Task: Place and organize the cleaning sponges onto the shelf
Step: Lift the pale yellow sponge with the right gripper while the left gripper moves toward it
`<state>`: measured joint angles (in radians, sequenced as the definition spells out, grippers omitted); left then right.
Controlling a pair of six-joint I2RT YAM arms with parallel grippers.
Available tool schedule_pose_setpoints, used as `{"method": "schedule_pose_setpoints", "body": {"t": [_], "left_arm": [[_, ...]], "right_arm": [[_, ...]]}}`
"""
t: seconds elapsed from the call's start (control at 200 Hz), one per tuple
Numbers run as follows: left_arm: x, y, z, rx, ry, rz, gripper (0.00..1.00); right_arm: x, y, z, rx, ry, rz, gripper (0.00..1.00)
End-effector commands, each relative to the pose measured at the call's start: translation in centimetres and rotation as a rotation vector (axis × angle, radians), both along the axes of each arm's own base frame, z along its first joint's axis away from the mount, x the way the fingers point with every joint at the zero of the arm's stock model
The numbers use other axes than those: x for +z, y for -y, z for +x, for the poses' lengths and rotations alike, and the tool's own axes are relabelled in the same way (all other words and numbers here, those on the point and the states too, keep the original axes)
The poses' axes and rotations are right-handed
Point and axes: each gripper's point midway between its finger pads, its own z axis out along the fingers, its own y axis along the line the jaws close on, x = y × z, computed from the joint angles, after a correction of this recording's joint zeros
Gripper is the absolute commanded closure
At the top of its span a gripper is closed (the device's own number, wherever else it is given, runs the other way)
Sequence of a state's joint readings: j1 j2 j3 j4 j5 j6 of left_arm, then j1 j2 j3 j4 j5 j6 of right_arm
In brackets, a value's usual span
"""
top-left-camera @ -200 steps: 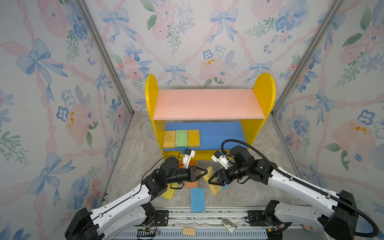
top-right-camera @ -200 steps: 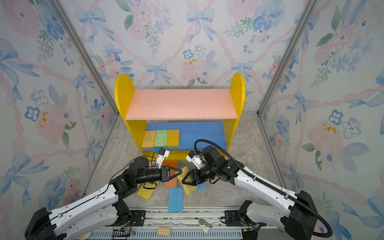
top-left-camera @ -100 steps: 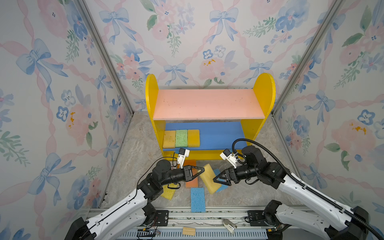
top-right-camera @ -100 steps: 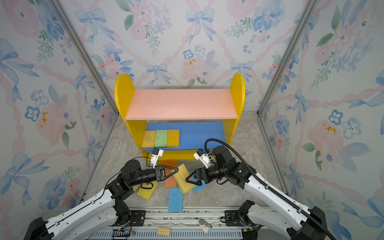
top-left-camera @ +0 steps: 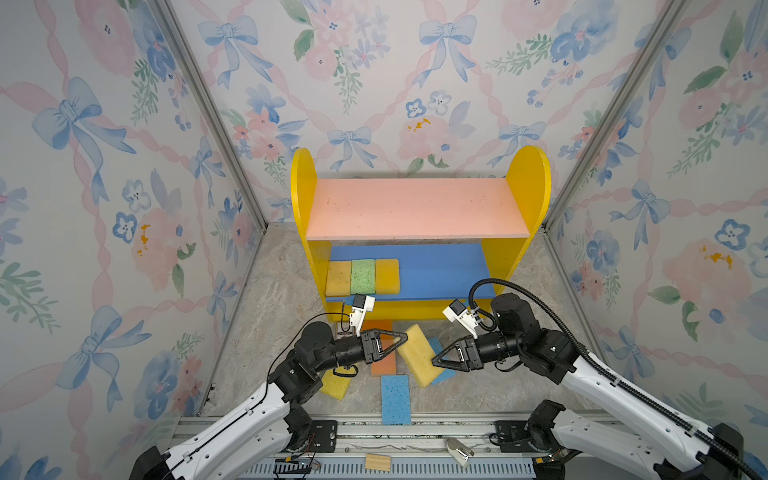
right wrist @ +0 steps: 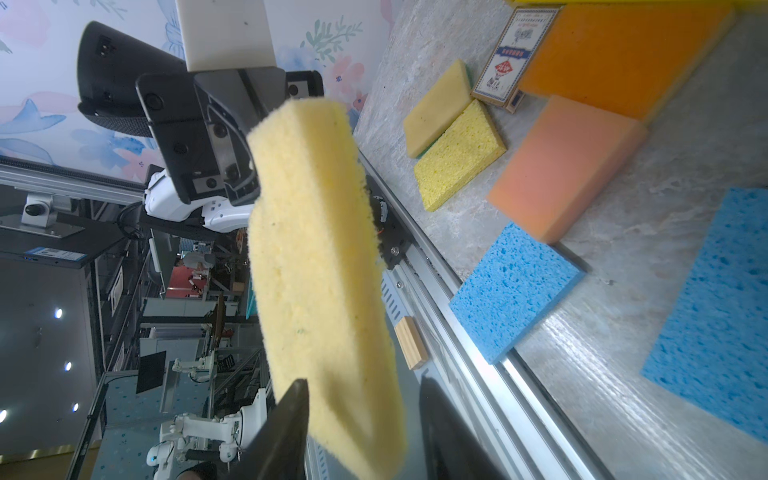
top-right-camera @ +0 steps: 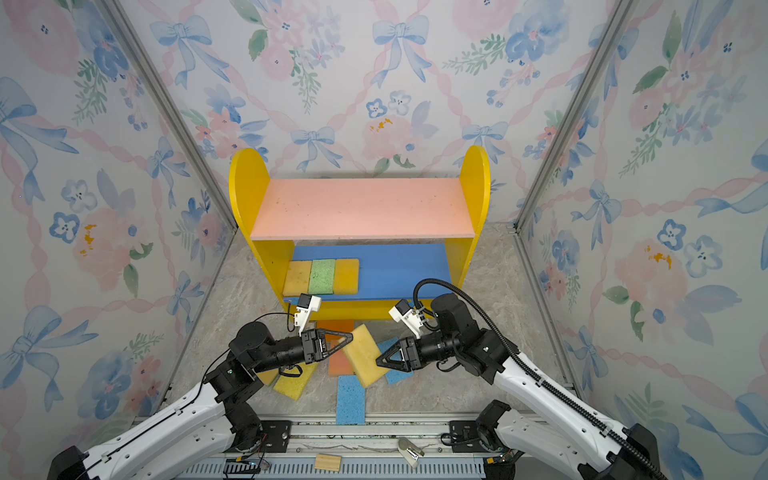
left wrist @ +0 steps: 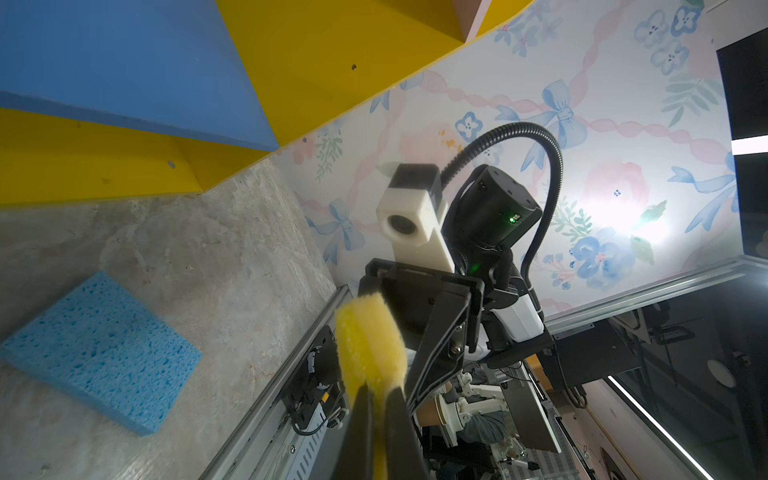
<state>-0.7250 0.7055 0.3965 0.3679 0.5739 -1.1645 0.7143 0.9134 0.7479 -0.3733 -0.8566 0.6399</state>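
Right tool (top-left-camera: 434, 362), grip on sponge (top-left-camera: 417, 354) unclear

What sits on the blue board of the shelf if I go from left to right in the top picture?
Yellow sponge → green sponge → second yellow sponge → bare blue board. The three sponges lie side by side at the left end.

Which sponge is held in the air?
The pale yellow sponge, pinched at one end by the left gripper, right gripper open around the other; the rest lie flat on the floor or shelf.
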Motion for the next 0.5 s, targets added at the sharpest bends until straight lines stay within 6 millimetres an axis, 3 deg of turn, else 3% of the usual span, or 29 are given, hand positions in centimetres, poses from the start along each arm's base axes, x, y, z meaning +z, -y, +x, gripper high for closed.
{"method": "schedule_pose_setpoints", "body": {"t": [0.0,0.115,0.465,0.495], "left_arm": [[1.12,-0.25,-0.05,0.0,0.026,-0.029,1.0],[0.99,-0.18,-0.03,-0.002,0.023,-0.026,1.0],[0.67,-0.41,0.13,0.006,0.022,-0.024,1.0],[0.56,-0.5,0.16,0.008,0.021,-0.023,0.94]], "right_arm": [[0.57,0.15,-0.48,0.01,-0.009,0.033,0.68],[0.63,0.17,-0.65,0.013,-0.012,0.038,0.79],[0.81,-0.09,-0.12,-0.013,0.0,0.029,0.96],[0.74,-0.06,0.03,-0.02,0.001,0.023,0.98]]}}
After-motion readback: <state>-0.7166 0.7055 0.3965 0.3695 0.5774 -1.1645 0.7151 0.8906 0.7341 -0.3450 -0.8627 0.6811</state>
